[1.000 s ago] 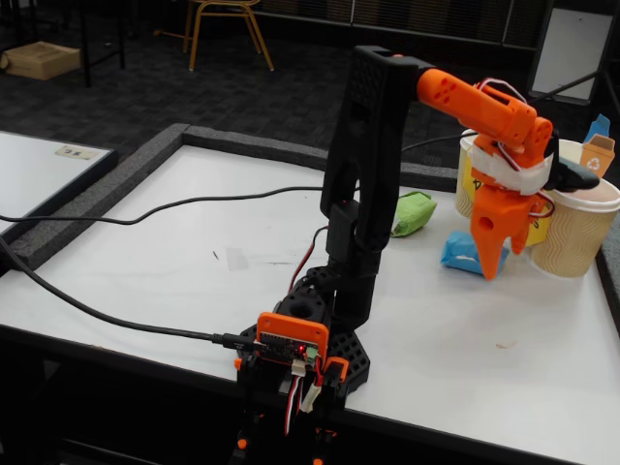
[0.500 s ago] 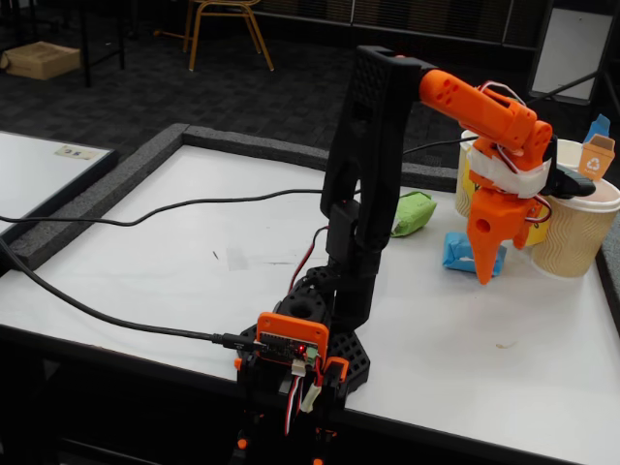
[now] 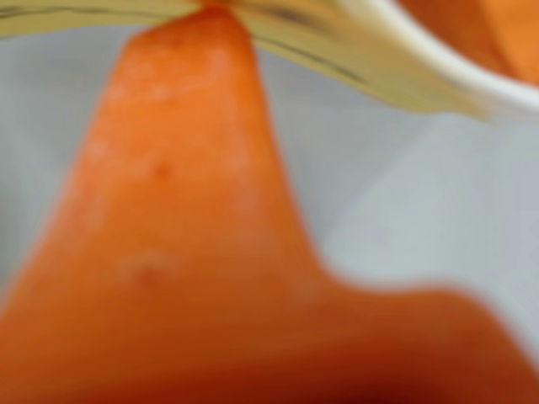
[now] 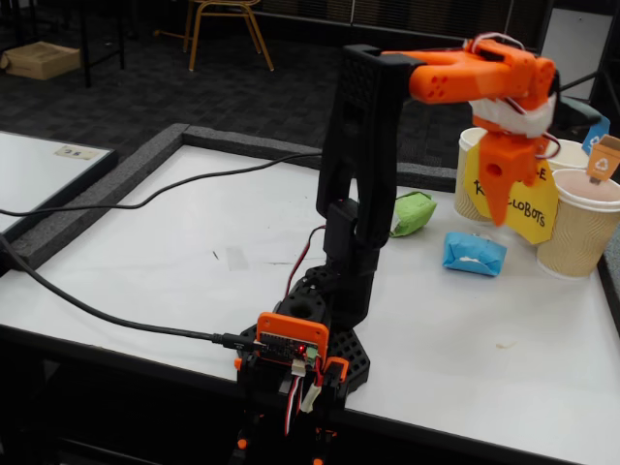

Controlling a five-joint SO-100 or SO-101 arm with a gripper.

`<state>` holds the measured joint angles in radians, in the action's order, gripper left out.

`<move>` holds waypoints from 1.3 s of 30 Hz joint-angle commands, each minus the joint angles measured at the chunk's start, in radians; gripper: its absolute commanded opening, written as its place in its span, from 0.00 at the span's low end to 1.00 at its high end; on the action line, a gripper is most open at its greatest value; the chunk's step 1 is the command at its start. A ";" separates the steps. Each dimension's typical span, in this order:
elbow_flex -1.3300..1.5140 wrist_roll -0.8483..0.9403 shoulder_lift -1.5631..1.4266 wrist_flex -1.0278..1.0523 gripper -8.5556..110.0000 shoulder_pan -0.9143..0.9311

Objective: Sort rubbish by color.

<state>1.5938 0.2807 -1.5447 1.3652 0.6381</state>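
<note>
The green wad (image 4: 414, 213) lies on the white table beside the arm's black upper link. The blue wad (image 4: 475, 254) lies to its right, in front of the cups. My orange gripper (image 4: 502, 215) hangs point-down over the yellow sign (image 4: 535, 208), above and just right of the blue wad; its fingers taper together to one tip with nothing between them. In the wrist view the gripper (image 3: 215, 13) is a blurred orange wedge. Something orange (image 3: 493, 34) lies inside a white-rimmed cup at the top right; it is too blurred to name. No orange wad shows in the fixed view.
Three beige paper cups stand at the right edge: one behind the gripper (image 4: 469, 170), one at the back (image 4: 572, 153), one nearest (image 4: 579, 232) with an orange tag (image 4: 604, 158). A black cable (image 4: 145, 199) crosses the table (image 4: 194, 281). The arm's base (image 4: 300, 339) stands at the front edge.
</note>
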 commanded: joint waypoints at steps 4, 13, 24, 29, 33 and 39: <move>0.003 -0.017 -0.146 -0.018 0.32 -0.058; 0.104 -0.017 -0.092 -0.084 0.32 -0.037; 0.118 -0.006 0.069 -0.163 0.35 -0.014; 0.115 -0.005 0.101 -0.195 0.34 -0.014; 0.115 -0.002 0.110 -0.209 0.23 -0.014; 0.098 -0.002 0.098 -0.189 0.09 -0.009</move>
<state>1.7395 0.2807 -1.4036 1.1750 0.6075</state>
